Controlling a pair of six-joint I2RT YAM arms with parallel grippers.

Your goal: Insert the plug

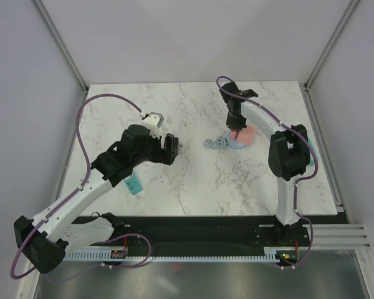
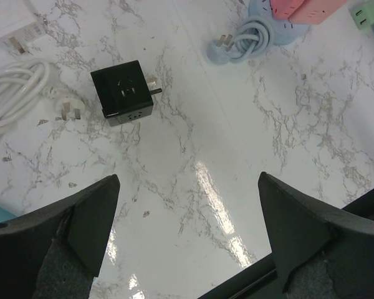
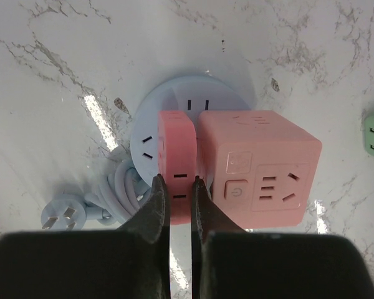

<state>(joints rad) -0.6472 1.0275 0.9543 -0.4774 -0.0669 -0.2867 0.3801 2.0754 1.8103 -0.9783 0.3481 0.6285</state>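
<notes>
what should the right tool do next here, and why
Probably press straight down a little. The shut right tool appears to rest its tips on the red plug, which sits on the round blue socket base beside the pink cube socket. Whether the plug is fully seated cannot be told.
</notes>
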